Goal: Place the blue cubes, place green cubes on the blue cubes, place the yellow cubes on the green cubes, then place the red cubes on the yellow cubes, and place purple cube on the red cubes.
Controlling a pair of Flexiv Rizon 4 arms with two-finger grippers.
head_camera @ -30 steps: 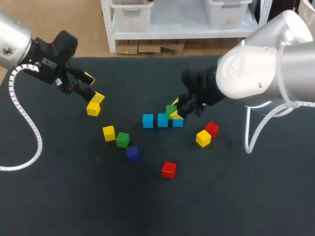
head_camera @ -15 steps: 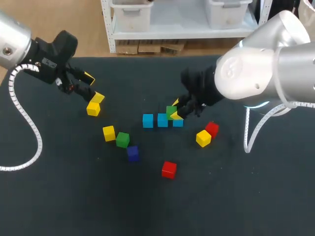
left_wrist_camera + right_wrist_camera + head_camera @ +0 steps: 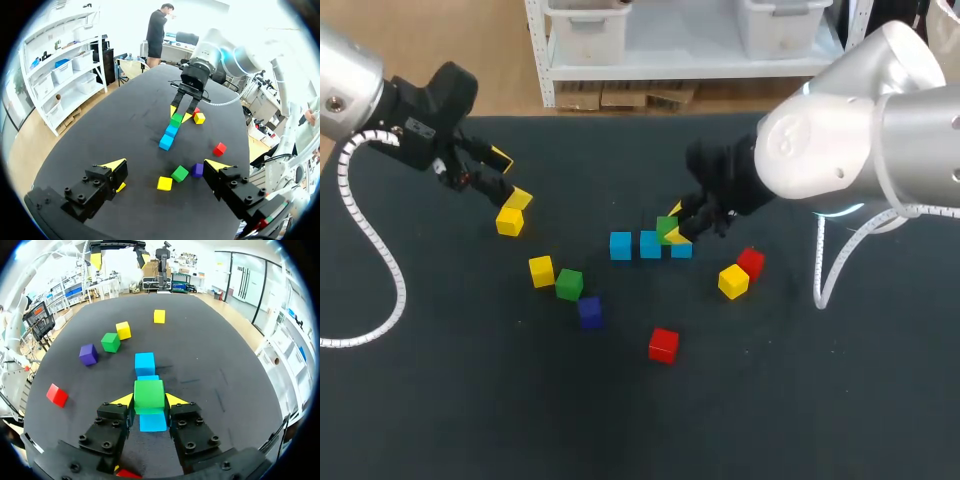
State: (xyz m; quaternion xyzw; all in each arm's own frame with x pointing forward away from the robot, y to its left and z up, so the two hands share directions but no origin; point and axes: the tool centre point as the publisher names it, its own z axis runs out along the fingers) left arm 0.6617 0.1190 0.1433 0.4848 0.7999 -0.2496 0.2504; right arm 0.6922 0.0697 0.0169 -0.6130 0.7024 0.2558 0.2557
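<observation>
Your right gripper (image 3: 149,402): jaws closed on 1 green cube (image 3: 149,391), pinched from both sides, over the right-hand end of a row of 3 blue cubes (image 3: 620,245). You cannot tell whether it touches them.
Your left gripper (image 3: 166,165): jaws wide apart, holding nothing, high above 1 yellow cube (image 3: 509,221).
Loose on the table (image 3: 470,400): 2 more yellow cubes (image 3: 541,270), 1 second green cube (image 3: 569,284), 1 purple cube (image 3: 589,311), 2 red cubes (image 3: 663,344).
</observation>
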